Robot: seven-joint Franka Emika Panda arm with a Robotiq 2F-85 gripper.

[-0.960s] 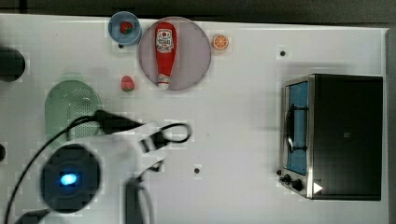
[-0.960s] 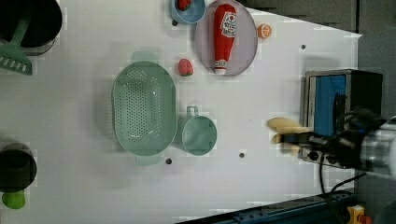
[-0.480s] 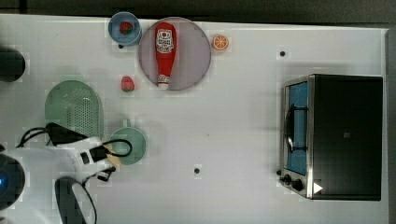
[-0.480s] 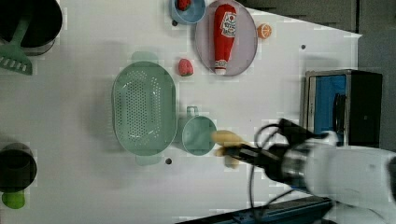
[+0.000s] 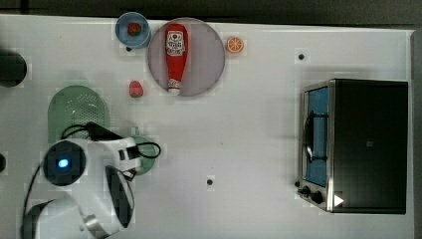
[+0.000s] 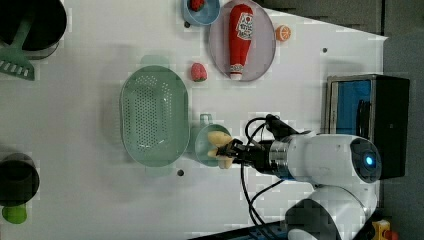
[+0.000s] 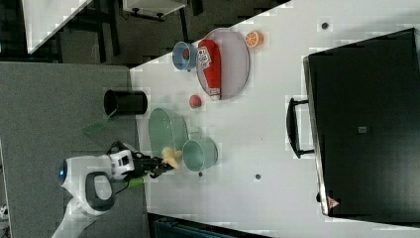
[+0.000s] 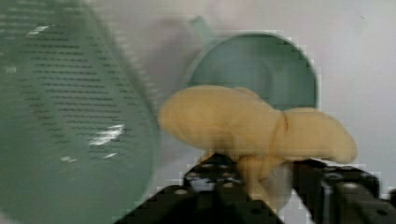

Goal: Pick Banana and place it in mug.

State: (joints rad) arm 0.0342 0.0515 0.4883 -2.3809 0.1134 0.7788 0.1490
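Right now, in the left view, going left to right: a green slotted spatula [image 6: 19, 64] leans out of a dark pot [image 6: 35, 22] at the ten o'clock corner of the white worktop [image 6: 100, 200], and a second dark cup [image 6: 17, 180] sits at eight o'clock. The oval green perforated colander [image 6: 154, 114] lies near the middle, its long axis running twelve to six. Just beside its right rim stands the pale teal mug [image 6: 206, 145], stub handle at twelve o'clock.

The banana [image 6: 220, 148] hangs over the mug's right rim, at about three to four o'clock of the mug, partly above the opening. Its long axis runs roughly twelve to six in the left view, across the tool's reach, one end over the mug's inside and the other toward six o'clock past the rim. In the wrist view the banana [image 8: 254, 128] lies crosswise above the dark fingers [image 8: 205, 186], with the mug [image 8: 261, 74] behind it.

The tool [image 6: 234, 151] points toward nine o'clock from the white arm [image 6: 325, 162]. The banana sits between the fingers, which look clamped on its stem part.

Further right, a strawberry [image 6: 198, 72] lies at one o'clock of the colander; a ketchup bottle [image 6: 240, 40] rests on a grey plate [image 6: 265, 55], cap toward six o'clock. A blue bowl [image 6: 202, 11], an orange half [image 6: 283, 33] and a toaster oven [image 6: 367, 120] complete the row.
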